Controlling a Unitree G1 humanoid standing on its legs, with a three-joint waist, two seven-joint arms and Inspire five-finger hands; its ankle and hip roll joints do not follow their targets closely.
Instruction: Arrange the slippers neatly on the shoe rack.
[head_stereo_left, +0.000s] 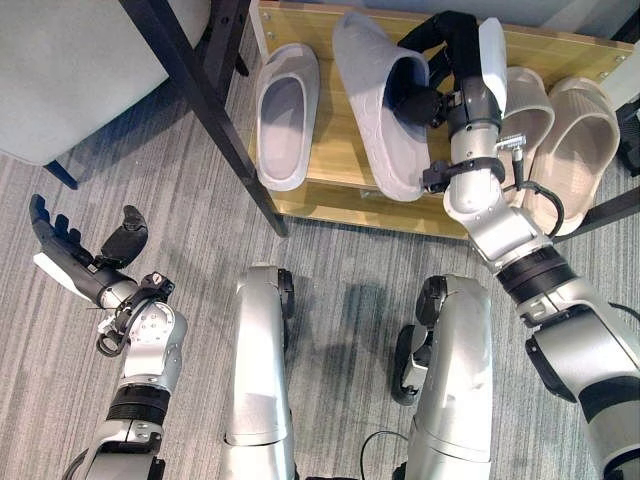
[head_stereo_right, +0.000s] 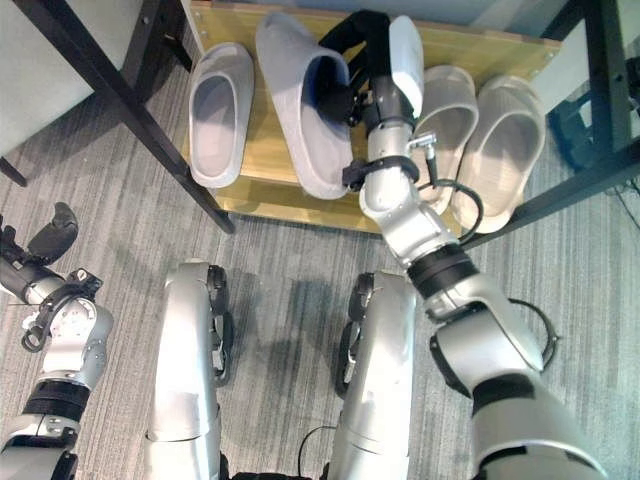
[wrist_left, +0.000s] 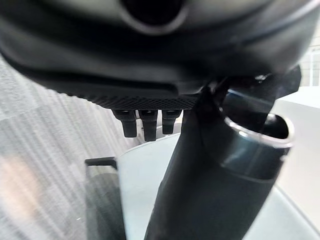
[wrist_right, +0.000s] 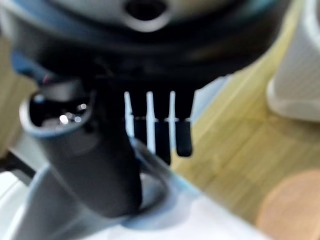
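On shelf: right hand (head_stereo_left: 452, 60) grips tilted grey foam slipper (head_stereo_left: 378, 110), long axis front-to-back.
Left hand (head_stereo_left: 75, 255): open, idle, well apart.

Indoor room, likely a home entryway or staged test space. Grey striped carpet (head_stereo_left: 350, 270) is laid throughout. A low wooden shoe rack (head_stereo_left: 345, 150) with black metal legs is set at far centre, slippers (head_stereo_left: 285, 115) lined on it.
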